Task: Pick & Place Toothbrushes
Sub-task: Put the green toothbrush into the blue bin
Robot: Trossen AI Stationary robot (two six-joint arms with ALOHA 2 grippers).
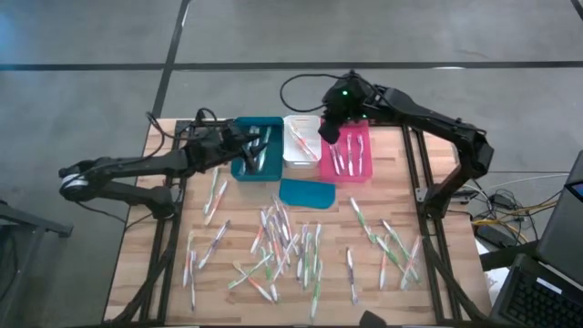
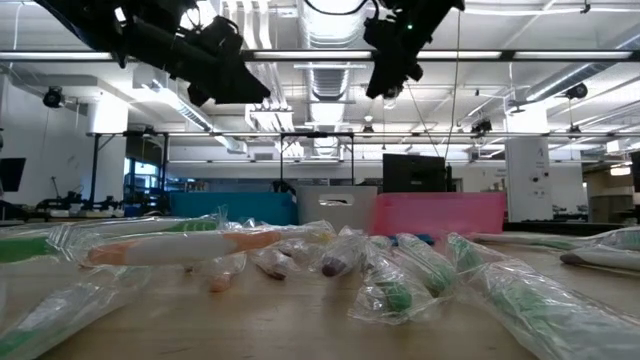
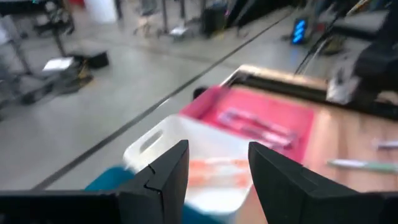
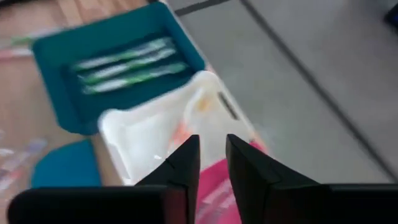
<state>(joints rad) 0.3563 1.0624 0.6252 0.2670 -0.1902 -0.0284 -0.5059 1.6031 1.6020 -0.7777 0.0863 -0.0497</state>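
Note:
Many wrapped toothbrushes [image 1: 282,246] lie scattered flat on the wooden table, white with green, pink or orange accents; in the low view they fill the foreground [image 2: 300,255]. At the far edge stand a teal bin [image 1: 244,169], a white bin [image 1: 301,157] and a pink bin [image 1: 348,173], each with a few toothbrushes inside. My left gripper [image 1: 253,146] [image 3: 217,165] hovers open and empty above the teal bin. My right gripper [image 1: 328,132] [image 4: 212,155] hangs empty above the seam of the white and pink bins, its fingers only narrowly apart.
A flat teal lid-like piece [image 1: 306,192] lies just in front of the bins. Green toothbrushes [image 4: 127,62] rest in the teal bin, an orange one [image 3: 214,168] in the white bin. Bare floor lies behind the bins at the far edge [image 1: 291,87].

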